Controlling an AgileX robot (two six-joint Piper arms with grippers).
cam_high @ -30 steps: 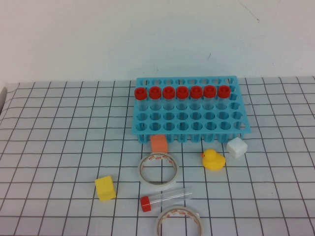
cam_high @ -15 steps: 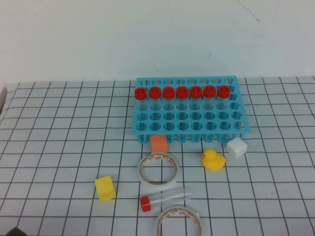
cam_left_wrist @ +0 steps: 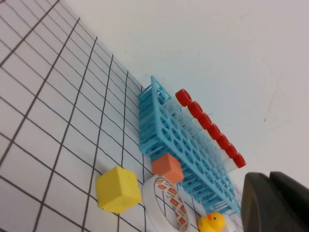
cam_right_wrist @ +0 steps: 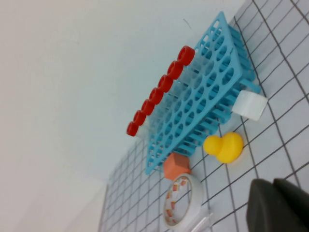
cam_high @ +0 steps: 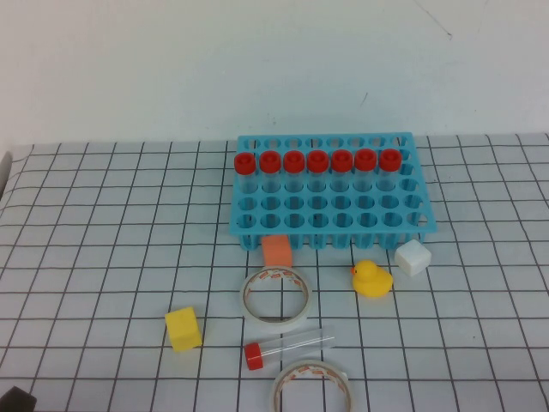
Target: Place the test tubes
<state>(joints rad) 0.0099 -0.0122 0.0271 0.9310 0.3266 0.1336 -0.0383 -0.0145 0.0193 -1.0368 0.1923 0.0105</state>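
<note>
The lying test tube [cam_high: 290, 345] is judged light, slick, fragile; mid-barrel should be gripped; left hand [cam_left_wrist: 268, 180] and right hand [cam_right_wrist: 273, 184] are held closed, empty, nearside.

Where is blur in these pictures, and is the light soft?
Left wrist view: shut left gripper, close to the lens, is a dark blur; the blue plastic tube rack is sharp. Right wrist view: shut right gripper, likewise. High view: soft, even light.
</note>
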